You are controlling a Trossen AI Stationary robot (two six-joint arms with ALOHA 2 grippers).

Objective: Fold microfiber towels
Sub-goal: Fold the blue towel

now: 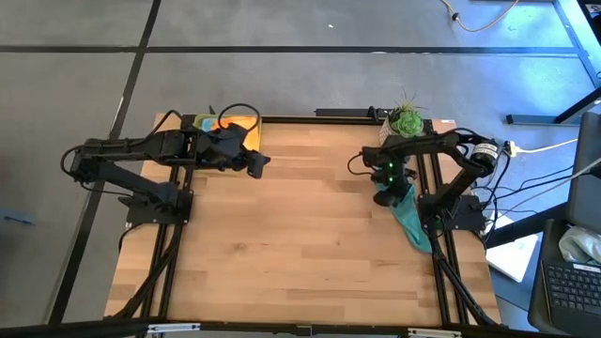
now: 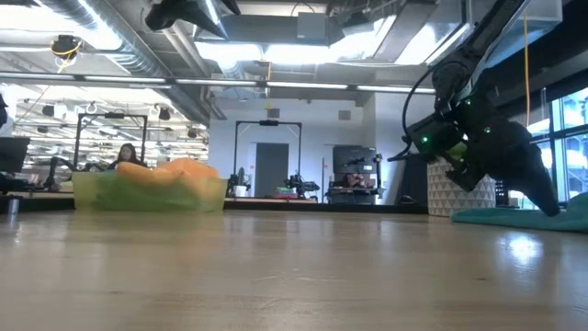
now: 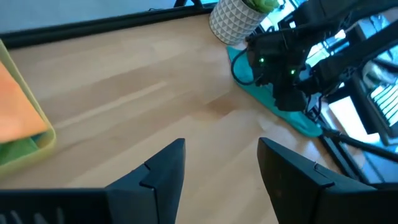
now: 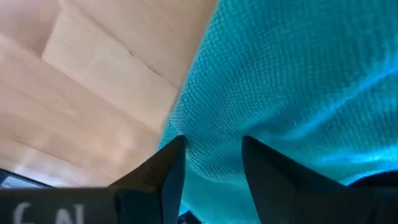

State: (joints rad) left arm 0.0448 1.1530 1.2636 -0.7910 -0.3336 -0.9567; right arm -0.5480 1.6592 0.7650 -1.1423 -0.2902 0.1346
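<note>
Only the right wrist view shows the right gripper (image 4: 211, 165) close up, its fingers spread just above one teal towel (image 4: 292, 81) lying at the counter's (image 1: 310, 235) right edge. The high view shows one tray (image 1: 246, 130) at the far left holding an orange towel (image 1: 230, 123). The left gripper (image 3: 221, 168) hovers nearby, fingers spread and empty.

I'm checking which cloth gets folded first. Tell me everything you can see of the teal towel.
The teal towel is a soft, finely woven cloth, lying crumpled in a long strip on the wooden table at its right edge, near the potted plant. The right tool is directly over it, fingers apart. Whether it grips the cloth is unclear.
</note>
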